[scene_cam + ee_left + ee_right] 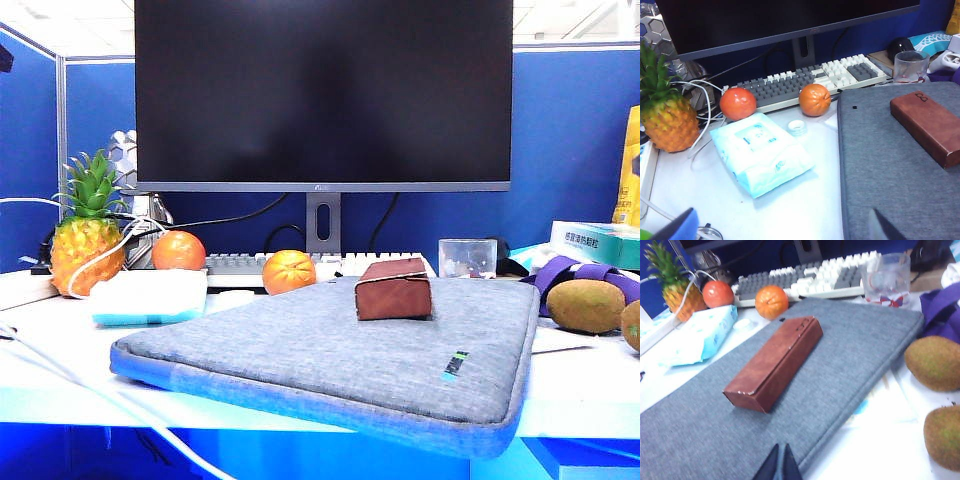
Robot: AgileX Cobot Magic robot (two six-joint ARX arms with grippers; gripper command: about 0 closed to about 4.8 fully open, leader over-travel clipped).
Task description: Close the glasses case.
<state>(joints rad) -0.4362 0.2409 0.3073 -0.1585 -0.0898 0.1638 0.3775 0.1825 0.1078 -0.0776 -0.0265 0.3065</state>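
Blue partition walls (575,140) close off the far side of our white desk (60,330), with a large dark monitor (322,95) standing in the middle and a grey-and-white keyboard (805,82) below it. On the desk a large grey fabric laptop sleeve (330,355) lies flat, and the glasses case (394,288), a small reddish-brown leather-look box of angular shape, rests on the sleeve's far right part. We see its flap down against the body, with no lining showing in any view.

To the left of the sleeve lies a pale blue-and-white soft pack of wipes (760,152), with a small white ring of tape (797,127) just beside it. Farther left stands a yellow pineapple with green leaves (86,235), next to white cables (702,112). A red-orange round fruit (179,250) and an orange tangerine (289,271) sit in front of the keyboard. A clear plastic cup (467,257) stands beyond the sleeve's far right corner. Right of the sleeve we see two brown fuzzy kiwis (934,362), a purple strap (580,272) and a teal-and-white box (598,240).

Our left gripper (785,227) hangs over the near left of the desk, only its blue and dark fingertips showing at the edge of its wrist view, spread wide apart and holding nothing. Our right gripper (780,464) hovers over the sleeve's near edge, well apart from the case; its dark tips lie close together with nothing between them.
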